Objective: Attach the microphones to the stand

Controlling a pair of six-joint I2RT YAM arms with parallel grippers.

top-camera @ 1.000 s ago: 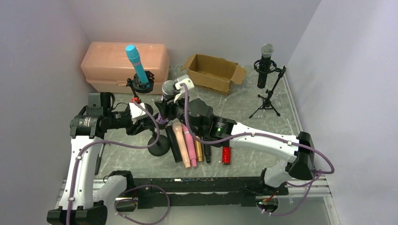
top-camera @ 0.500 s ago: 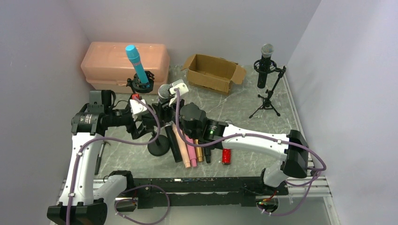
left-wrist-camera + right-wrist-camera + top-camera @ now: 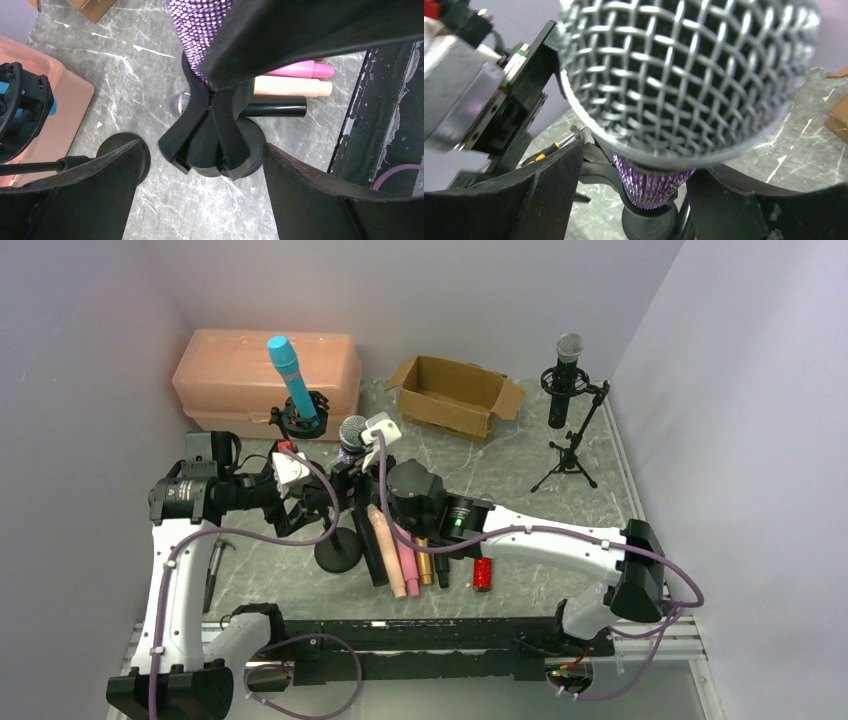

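Observation:
A purple glitter microphone with a silver mesh head stands in the clip of the round-based stand. My left gripper is open, one finger on each side of the clip without touching it. My right gripper is open around the purple body, just under the head. A teal microphone sits in a second stand. Black, peach, pink, gold and red glitter microphones lie on the table.
A peach plastic box stands at the back left and an open cardboard box at the back middle. At the right, a tripod stand holds a black microphone. A hammer lies by the left arm.
Both grippers have opened. The purple microphone stays in the stand's clip, its head shifted slightly left. The right arm has drawn back a little.

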